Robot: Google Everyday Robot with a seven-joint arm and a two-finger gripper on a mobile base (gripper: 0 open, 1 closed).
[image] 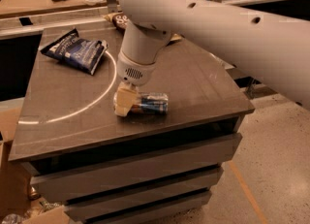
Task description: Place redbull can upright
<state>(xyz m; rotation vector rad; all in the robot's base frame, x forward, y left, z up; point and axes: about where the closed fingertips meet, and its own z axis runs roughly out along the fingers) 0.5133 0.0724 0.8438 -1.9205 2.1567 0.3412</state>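
The can (153, 103) lies on its side near the front edge of the worktop (198, 80), just outside a white arc marked on it. The gripper (125, 103) is down at the can's left end, touching or overlapping it; whether it has hold of the can I cannot tell. A blue chip bag (75, 51) lies well apart at the back left.

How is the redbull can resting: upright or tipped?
Tipped: the redbull can lies sideways on the tabletop, with the gripper over one end.
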